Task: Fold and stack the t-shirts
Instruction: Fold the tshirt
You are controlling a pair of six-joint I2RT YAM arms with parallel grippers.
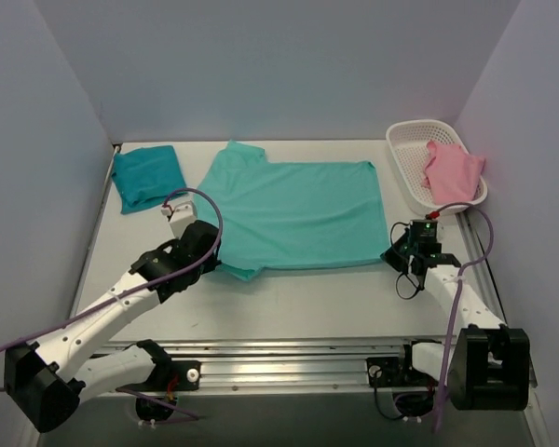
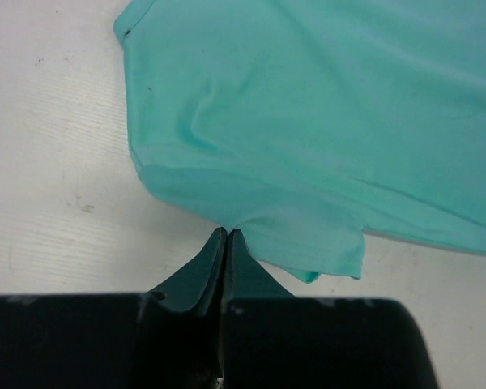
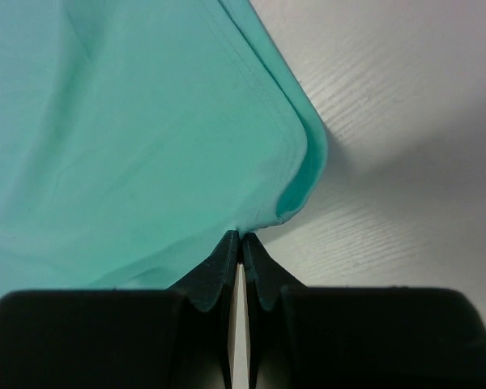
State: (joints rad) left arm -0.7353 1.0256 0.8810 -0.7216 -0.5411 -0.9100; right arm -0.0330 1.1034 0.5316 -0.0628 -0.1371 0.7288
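the left pincer (image 2: 228,237) is clamped on the near edge of the soft, plain light mint t-shirt (image 1: 298,214), close to where the near sleeve joins the body. the cloth puckers into its tips, and the sleeve flap lies just to the right of them. the right pincer (image 3: 240,237) is clamped the same way at the near hem corner. the rolled corner curls just right of its tips, and the body of the shirt spreads ahead and to the left. between the two pincers the mint t-shirt lies spread flat on the pale surface (image 1: 307,303), neck end toward the left pincer and hem toward the right one.

well beyond the left pincer and off to its left sits the darker teal-blue t-shirt (image 1: 147,177), folded into a compact square. beyond the right pincer stands a white plastic basket (image 1: 408,154) with a pink cloth (image 1: 454,169) in it.

the step in hand looks like the first lengthwise fold of the mint t-shirt, with its near edge gripped at both ends. the next move calls for both pincers to lift together to the same height. they then need to travel away from the arm bases at one pace, so the edge stays straight, and lay it along the far edge before letting go. the loose near sleeve beside the left pincer may bunch under the fold. stacking onto the teal-blue t-shirt is not yet done.
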